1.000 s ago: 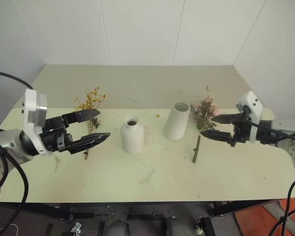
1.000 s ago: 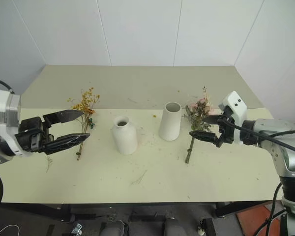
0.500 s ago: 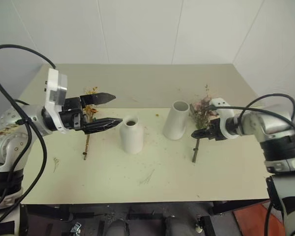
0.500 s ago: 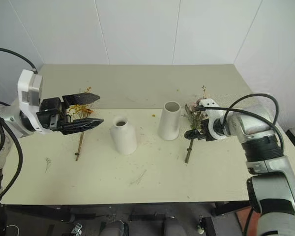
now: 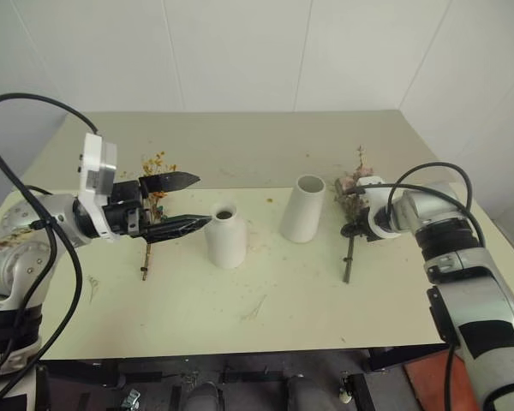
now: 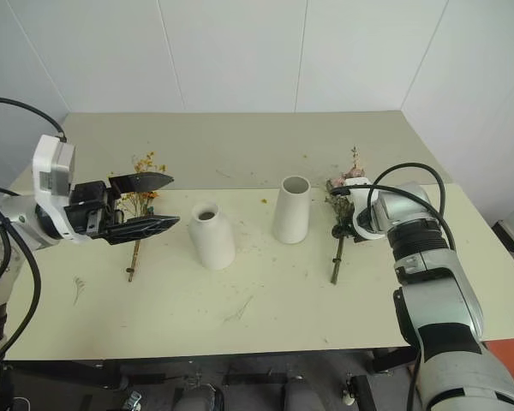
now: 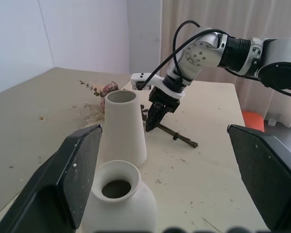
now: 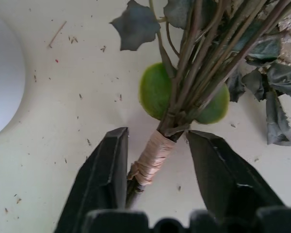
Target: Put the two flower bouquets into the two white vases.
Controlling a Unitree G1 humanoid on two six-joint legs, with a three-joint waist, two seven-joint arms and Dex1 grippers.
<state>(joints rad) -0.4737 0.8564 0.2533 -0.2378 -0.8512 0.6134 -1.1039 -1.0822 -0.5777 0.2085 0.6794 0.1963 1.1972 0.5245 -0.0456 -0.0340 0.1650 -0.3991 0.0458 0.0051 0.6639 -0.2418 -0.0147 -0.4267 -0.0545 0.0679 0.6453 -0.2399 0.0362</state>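
The pink rose bouquet lies on the table right of the tall white cylinder vase, its stem pointing at the front edge. My right gripper points down over the wrapped stem. Its fingers straddle the wrap; one touches it and the other stands apart, and the gripper is half shut and closing. The yellow-orange bouquet lies at the left. My left gripper hovers open and empty between it and the short bottle vase. Both vases are empty.
The cream table carries scattered dried bits and a loose twig. A second table surface extends behind to the white wall. A black cable loops over my right arm.
My right gripper dropped onto the pink bouquet's stem and its fingers narrowed around the wrap. The left gripper edged forward, still open. The camera view shifted too.
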